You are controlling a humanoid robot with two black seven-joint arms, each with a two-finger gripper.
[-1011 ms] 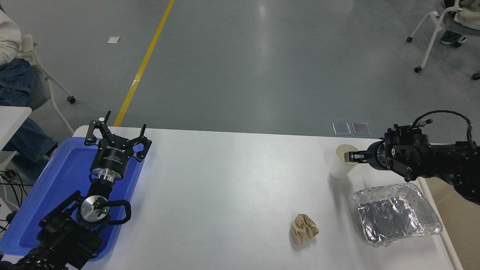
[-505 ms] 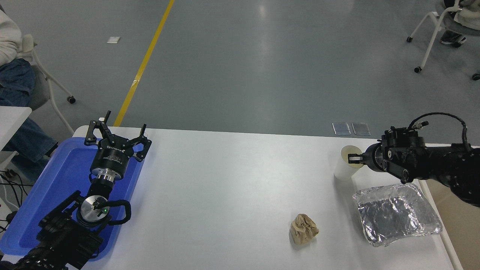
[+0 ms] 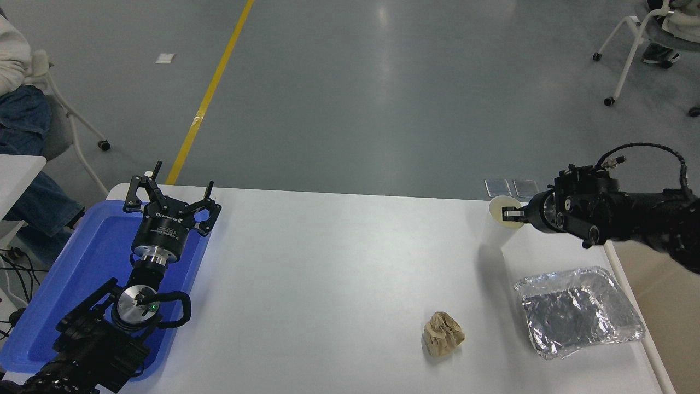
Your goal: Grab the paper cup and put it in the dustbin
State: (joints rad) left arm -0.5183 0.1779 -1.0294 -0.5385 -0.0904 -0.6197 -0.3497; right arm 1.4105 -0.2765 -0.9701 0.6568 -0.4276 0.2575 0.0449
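Observation:
The white paper cup (image 3: 499,229) hangs upright a little above the table's far right part, with its shadow on the table below it. My right gripper (image 3: 512,214) comes in from the right edge and is shut on the cup's rim, one finger inside the cup. The dustbin (image 3: 674,328) shows only partly at the right edge beyond the table, as a tan inside behind a cream-white rim. My left gripper (image 3: 174,189) is parked open over the blue tray at the lower left.
A crinkled silver foil tray (image 3: 578,311) lies at the table's right, below the cup. A crumpled brown paper ball (image 3: 442,334) lies left of it. The blue plastic tray (image 3: 87,273) is at the table's left end. Chairs and seated people are at the top corners.
My right gripper has risen with the cup in it, so the cup has left the table surface. The left arm has not moved.

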